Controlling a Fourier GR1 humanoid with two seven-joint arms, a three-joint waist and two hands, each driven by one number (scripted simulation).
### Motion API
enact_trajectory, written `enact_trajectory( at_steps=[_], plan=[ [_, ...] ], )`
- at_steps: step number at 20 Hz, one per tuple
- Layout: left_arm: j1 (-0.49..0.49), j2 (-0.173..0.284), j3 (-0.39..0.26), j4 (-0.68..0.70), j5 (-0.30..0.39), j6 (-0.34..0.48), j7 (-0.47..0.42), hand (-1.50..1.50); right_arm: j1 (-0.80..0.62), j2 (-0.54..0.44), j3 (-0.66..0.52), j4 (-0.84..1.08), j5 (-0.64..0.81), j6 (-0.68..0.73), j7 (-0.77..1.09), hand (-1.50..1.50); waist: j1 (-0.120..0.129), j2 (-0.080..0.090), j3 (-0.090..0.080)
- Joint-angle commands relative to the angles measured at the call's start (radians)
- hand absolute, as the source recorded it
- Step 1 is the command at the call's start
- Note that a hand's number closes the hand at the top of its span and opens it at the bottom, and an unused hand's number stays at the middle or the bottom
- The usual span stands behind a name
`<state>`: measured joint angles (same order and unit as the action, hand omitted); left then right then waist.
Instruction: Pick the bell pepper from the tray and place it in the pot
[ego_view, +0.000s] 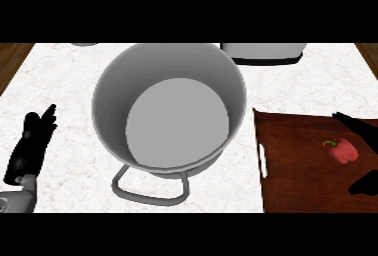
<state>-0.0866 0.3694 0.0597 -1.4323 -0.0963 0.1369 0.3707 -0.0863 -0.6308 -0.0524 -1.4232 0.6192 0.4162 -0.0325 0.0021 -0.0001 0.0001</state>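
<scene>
A small red bell pepper (344, 151) with a green stem lies on the dark brown tray (295, 165) at the right. A large grey pot (173, 107) stands mid-counter, nothing inside, with a wire handle toward me. My right hand (362, 131) comes in from the right edge, fingers spread around the pepper without touching it: one dark finger above it, another part below at the lower right. My left hand (31, 140) rests at the left of the pot, fingers straight and pointing up.
The white marble counter (59, 80) has wooden floor beyond its left and right edges. A white appliance with a black base (263, 52) stands at the back right, behind the pot. A small pale object (85, 44) shows at the back left.
</scene>
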Motion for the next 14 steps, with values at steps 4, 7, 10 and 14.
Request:
enact_trajectory(
  at_steps=[4,7,10,14],
  plan=[
    [-0.020,-0.011,0.030,-0.055,-0.028,-0.024,0.056,0.00,0.002,0.044,-0.003,0.125,0.094,-0.049,-0.101,-1.50,0.000,0.000,0.000],
    [-0.047,-0.011,0.061,-0.009,-0.025,-0.050,0.039,0.00,-0.060,0.046,-0.038,0.202,0.086,-0.013,-0.128,-1.50,0.000,0.001,0.000],
    [-0.015,-0.046,0.064,0.035,-0.050,-0.036,-0.019,0.00,-0.047,0.066,-0.060,0.156,0.079,0.008,-0.100,-1.50,-0.003,0.000,0.000],
    [-0.011,-0.060,0.042,-0.022,-0.083,-0.050,0.017,0.00,-0.185,0.101,-0.034,0.295,0.143,-0.008,-0.088,-1.50,0.003,0.001,0.000]
  ],
)
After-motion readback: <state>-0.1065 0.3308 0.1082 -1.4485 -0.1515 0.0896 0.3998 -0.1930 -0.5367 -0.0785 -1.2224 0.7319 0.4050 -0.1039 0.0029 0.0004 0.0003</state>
